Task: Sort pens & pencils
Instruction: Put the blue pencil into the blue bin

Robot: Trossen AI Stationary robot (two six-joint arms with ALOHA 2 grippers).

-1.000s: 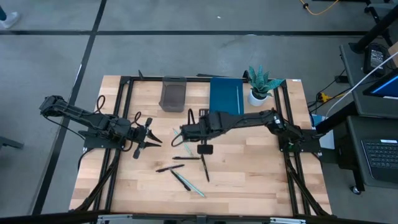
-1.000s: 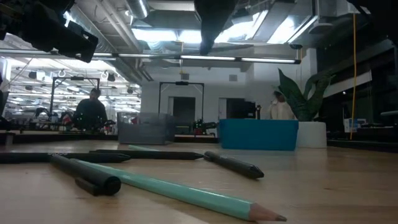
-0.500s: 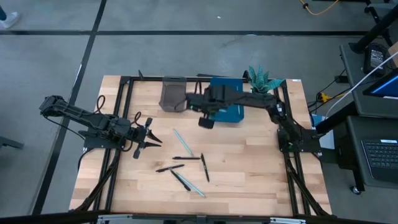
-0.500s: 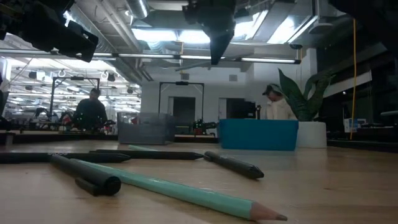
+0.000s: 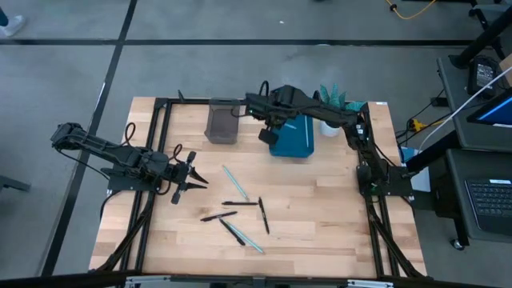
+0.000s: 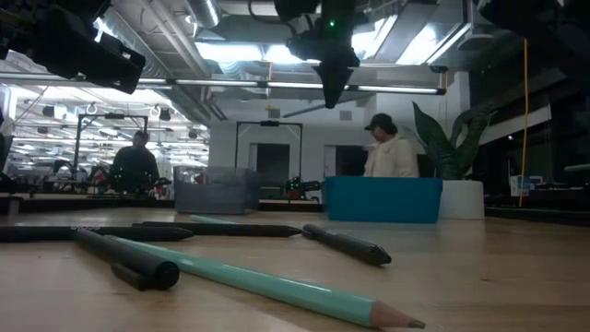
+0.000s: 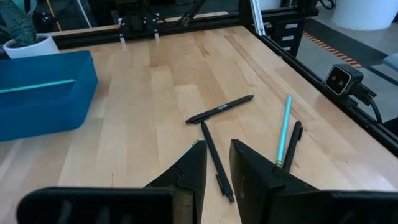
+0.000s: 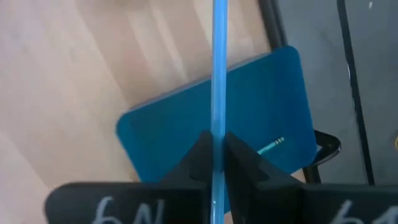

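My right gripper [image 5: 254, 108] hangs high over the table's far side, shut on a pale blue pencil [image 8: 217, 68] above the blue bin [image 8: 249, 112]. One teal pencil [image 8: 271, 147] lies in that bin. Several pens and pencils lie flat on the table's middle: a teal pencil [image 5: 234, 182], black pens [image 5: 240, 203] [image 5: 263, 216], and a black pen and teal pencil [image 5: 240, 235] side by side. My left gripper [image 5: 194, 172] waits open at the table's left, pointing at them, with nothing between its fingers [image 7: 249, 168]. My right gripper pinches the pencil's shaft [image 8: 217, 127] between its two fingers. The fingers come steeply from above and the pencil runs on past them; both its ends lie outside the wrist view. The pencil is lifted clear, over the blue bin.
A grey bin [image 5: 222, 122] stands left of the blue bin [image 5: 294, 136] at the far edge, and a potted plant [image 5: 334, 108] stands right of it. Black frame rails [image 5: 160, 144] run along the table's sides. A person [image 6: 387, 152] stands in the room behind.
My right gripper has swung from high above the table's middle toward the far edge, rolling as it went, and now hangs over the blue bin with the pencil. The pens on the table have stayed put. A person has walked across the background.
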